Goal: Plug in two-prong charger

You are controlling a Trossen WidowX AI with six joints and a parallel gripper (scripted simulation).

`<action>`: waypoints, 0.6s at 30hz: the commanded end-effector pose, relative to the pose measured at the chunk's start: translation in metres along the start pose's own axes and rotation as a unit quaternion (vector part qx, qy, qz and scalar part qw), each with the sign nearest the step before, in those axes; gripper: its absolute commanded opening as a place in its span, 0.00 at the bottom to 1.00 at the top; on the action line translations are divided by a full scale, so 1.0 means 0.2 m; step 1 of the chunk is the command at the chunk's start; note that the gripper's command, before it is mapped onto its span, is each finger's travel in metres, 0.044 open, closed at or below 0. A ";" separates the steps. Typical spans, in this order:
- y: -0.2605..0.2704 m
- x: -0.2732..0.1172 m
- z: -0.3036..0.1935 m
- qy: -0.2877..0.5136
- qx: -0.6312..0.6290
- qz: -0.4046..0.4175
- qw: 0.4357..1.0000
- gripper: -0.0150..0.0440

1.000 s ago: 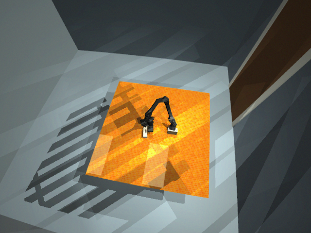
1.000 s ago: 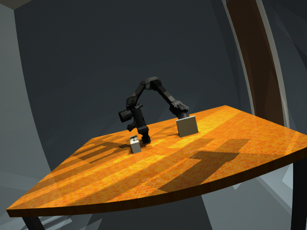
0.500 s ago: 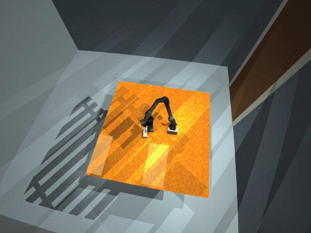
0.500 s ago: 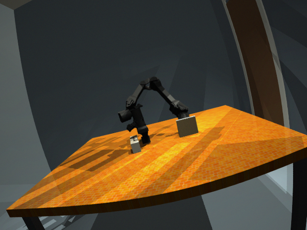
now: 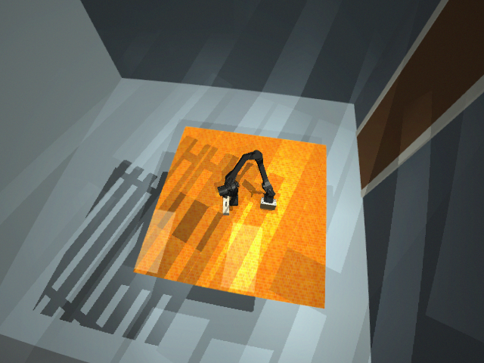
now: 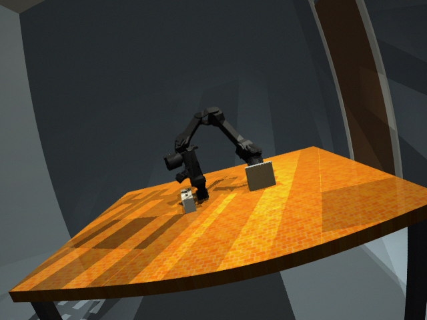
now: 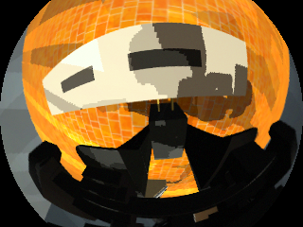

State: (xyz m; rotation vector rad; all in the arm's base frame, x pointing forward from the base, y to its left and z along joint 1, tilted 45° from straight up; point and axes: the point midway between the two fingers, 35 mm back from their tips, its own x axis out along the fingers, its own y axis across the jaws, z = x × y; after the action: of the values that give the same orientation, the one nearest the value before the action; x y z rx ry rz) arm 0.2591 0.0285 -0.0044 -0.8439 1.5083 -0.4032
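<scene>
The power strip (image 5: 225,209) (image 6: 189,207) (image 7: 114,87) is a pale block on the table, with dark recesses in its face and patchy shadow across it. My gripper (image 5: 234,200) (image 6: 202,193) (image 7: 165,125) is shut on the black charger (image 7: 168,124), beside the strip. In the wrist view, the charger's two thin brass prongs (image 7: 172,104) point toward the strip's near edge, below the middle recess. Their tips appear at that edge, outside the recess; contact cannot be told. The small outlet holes cannot be made out. The top and exterior views do not show the charger clearly.
The arm's base stands on a grey box (image 5: 268,204) (image 6: 260,176) to the right of the strip. The orange brick-patterned table (image 5: 296,218) (image 6: 293,220) carries sharp bands of light and shadow. The arm arches between base and strip.
</scene>
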 end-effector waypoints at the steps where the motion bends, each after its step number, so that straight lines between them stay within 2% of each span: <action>1: 0.00 0.00 0.01 -0.001 -0.002 -0.001 1.000 0.25; 18: 0.00 0.00 0.01 -0.001 -0.002 -0.001 1.000 0.25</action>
State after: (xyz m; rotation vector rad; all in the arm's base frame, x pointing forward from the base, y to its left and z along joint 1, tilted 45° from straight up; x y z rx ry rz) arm 0.2612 0.0290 -0.0048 -0.8445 1.5090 -0.4033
